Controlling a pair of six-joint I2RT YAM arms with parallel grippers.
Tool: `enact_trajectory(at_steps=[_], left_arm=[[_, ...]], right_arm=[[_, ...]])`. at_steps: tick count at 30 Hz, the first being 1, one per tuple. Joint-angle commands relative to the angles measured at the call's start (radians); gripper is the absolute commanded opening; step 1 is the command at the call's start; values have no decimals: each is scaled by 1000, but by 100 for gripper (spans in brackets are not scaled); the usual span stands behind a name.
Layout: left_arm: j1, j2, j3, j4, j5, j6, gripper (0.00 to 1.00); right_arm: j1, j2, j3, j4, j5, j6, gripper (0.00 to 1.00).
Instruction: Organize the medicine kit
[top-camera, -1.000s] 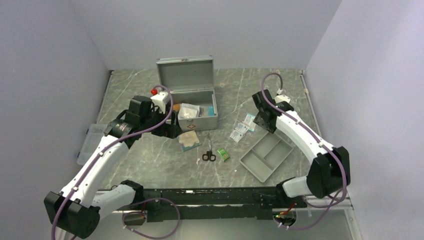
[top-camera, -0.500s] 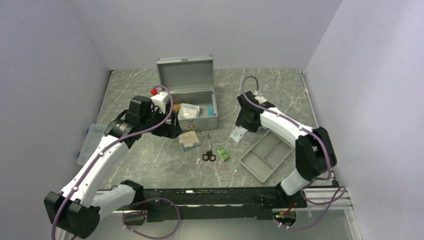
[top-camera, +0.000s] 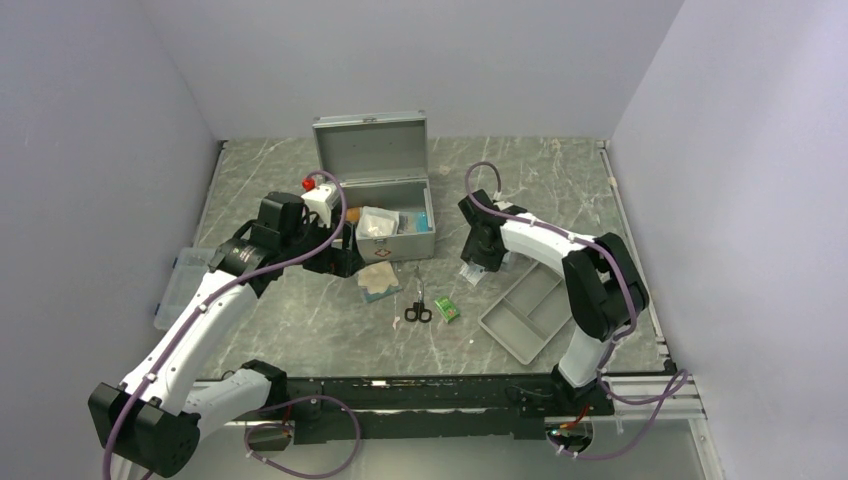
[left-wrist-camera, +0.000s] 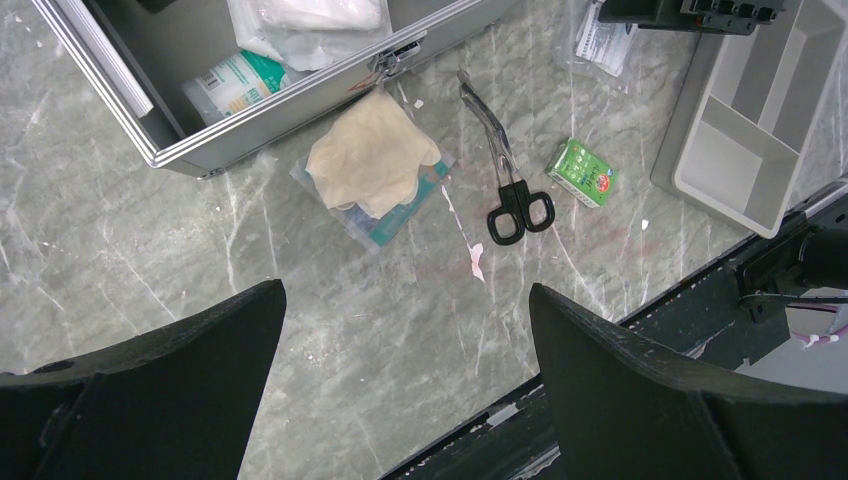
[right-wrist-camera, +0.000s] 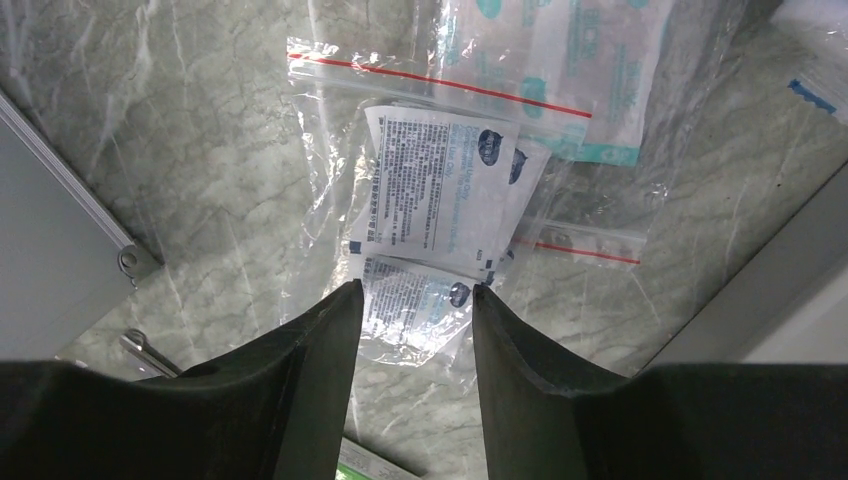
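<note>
The medicine kit (top-camera: 375, 200) stands open at the back centre, lid up, with white packets and a teal box inside; its front rim (left-wrist-camera: 250, 130) shows in the left wrist view. My left gripper (top-camera: 340, 255) (left-wrist-camera: 403, 300) hovers open just left of the kit's front, with nothing between its fingers. A clear zip bag of white sachets (top-camera: 478, 268) (right-wrist-camera: 440, 190) lies right of the kit. My right gripper (top-camera: 475, 262) (right-wrist-camera: 416, 290) is low over that bag, jaws apart, the fingertips on either side of the bag's near end.
A bag of beige gloves (left-wrist-camera: 375, 165), black scissors (top-camera: 417, 305) (left-wrist-camera: 510, 190) and a small green box (top-camera: 447, 309) (left-wrist-camera: 582, 172) lie in front of the kit. The grey divided tray (top-camera: 530, 310) sits to the right. A clear plastic box (top-camera: 180, 285) is at the left edge. A second zip bag (right-wrist-camera: 560, 60) lies beyond the sachets.
My right arm has swung left from the table's right side and come down over the sachet bag, and its jaws have narrowed a little. The left arm has not moved.
</note>
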Motion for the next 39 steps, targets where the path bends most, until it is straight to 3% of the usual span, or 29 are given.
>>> enact_trajectory(at_steps=[1,9,18,30,39], left_arm=[[-4,-9,0,11,-8,0,99],[-4,-9,-2,11,-10,1,99],[-4,-8,-1,9,-10,0,99],[-3,-9,0,9,-11,2,99],[-3,-11,0,11,-7,0,99]], right_arm=[[0,17,38,29,5,25,47],[-1,56,37,30,6,26,38],[0,43,32,33,-1,13,0],[88,-112,94,-77,101,-107,0],[110,-322,5,-186,175,-200,0]])
